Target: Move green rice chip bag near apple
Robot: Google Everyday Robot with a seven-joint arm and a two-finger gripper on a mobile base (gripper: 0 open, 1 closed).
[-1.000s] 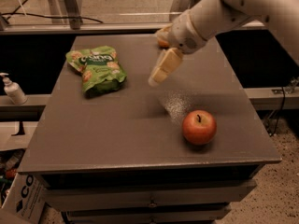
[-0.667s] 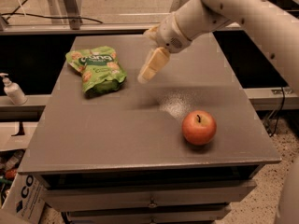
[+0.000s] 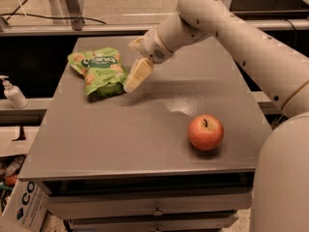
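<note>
The green rice chip bag (image 3: 98,71) lies flat at the back left of the grey table (image 3: 135,134), its white lettering facing up. The apple (image 3: 205,132) stands at the front right of the table, red-orange with a dark stem on top. My gripper (image 3: 133,79) hangs from the white arm that reaches in from the right. Its cream-coloured fingers point down and left, just beside the bag's right edge, about at its lower right corner. The apple is well apart from the bag and the gripper.
A white pump bottle (image 3: 13,94) stands on a ledge left of the table. A cardboard box (image 3: 21,207) sits on the floor at lower left. The robot's white body (image 3: 282,178) fills the lower right corner. Drawers run below the table's front edge.
The arm has swung left across the table, carrying the gripper from the table's middle to the bag's right edge. The bag and the apple have not moved.
</note>
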